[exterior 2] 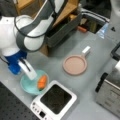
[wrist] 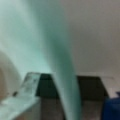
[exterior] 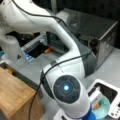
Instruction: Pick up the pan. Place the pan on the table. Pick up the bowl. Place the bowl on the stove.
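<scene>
We found the end effector (exterior 2: 29,72) at the bowl (exterior 2: 28,86) rim, a finger inside; whether it was clamped we could not tell. Bowl sat on the worktop (exterior 2: 95,65) just beside the stove (exterior 2: 53,100), pan (exterior 2: 75,65) already set down apart. Risk: the orange item (exterior 2: 42,82) could tip out if the bowl tilted. A toaster oven (exterior 2: 110,87) stood nearby.
</scene>
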Controlling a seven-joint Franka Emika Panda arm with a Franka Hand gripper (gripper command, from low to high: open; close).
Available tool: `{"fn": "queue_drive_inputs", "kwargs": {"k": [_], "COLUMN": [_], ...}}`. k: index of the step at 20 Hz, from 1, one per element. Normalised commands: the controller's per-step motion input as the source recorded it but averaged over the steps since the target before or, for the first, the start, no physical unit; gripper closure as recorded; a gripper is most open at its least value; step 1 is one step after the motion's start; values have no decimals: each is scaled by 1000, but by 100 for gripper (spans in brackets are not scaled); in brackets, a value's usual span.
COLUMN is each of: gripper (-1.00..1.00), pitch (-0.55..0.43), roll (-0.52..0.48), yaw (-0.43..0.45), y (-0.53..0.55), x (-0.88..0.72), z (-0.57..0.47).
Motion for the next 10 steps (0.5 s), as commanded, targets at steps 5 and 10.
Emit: {"fn": "queue_drive_inputs", "kwargs": {"k": [5, 10], "gripper": [100, 100], "pitch": [-174, -147], "roll": [-197, -278], "yaw": [-229, -133], "y": [550, 489], "x": [-232, -318], "z": [-66, -100]}}
